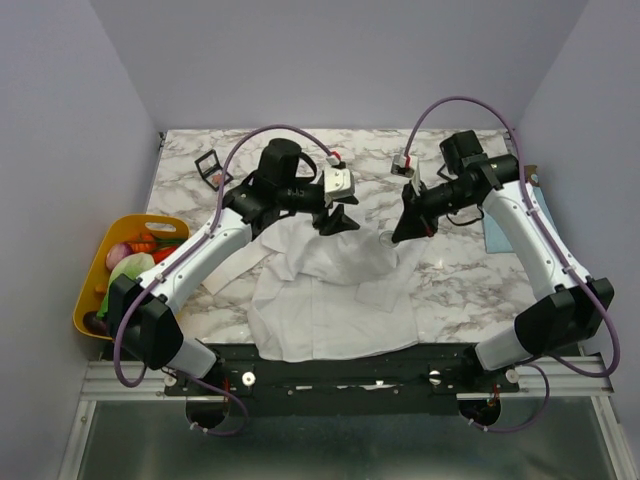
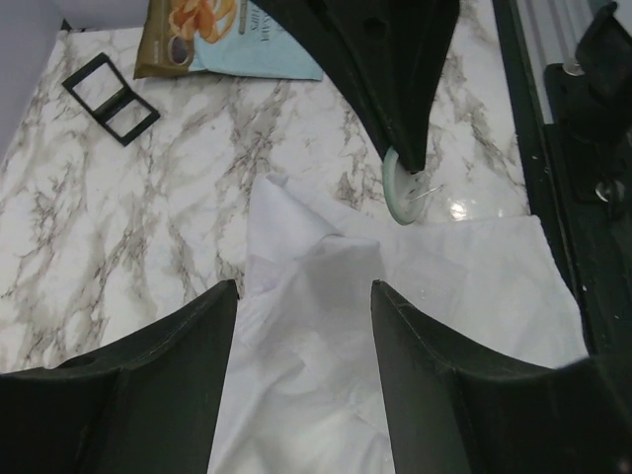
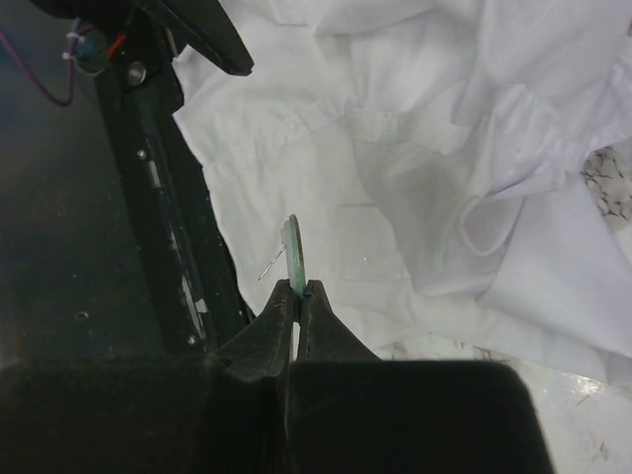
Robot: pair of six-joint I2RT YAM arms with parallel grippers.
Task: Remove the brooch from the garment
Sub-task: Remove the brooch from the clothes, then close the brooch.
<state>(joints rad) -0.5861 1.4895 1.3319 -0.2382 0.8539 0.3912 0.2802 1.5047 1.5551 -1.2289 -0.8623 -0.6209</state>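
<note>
The brooch (image 3: pixel 294 259) sits edge-up in the right gripper's (image 3: pixel 298 289) closed jaws, pin clear of the garment (image 3: pixel 415 148); the left gripper's (image 2: pixel 304 294) jaws gape empty.

White-and-grey marble table (image 1: pixel 455 285) with several things on it
A crumpled white shirt (image 1: pixel 320 300) spreads from the centre to 6 o'clock, reaching the near edge. An open black makeup palette (image 1: pixel 208 165) lies at 10 o'clock near the far-left corner. A blue-and-orange snack packet (image 1: pixel 497 235) lies flat at 3 o'clock by the right edge.
</note>
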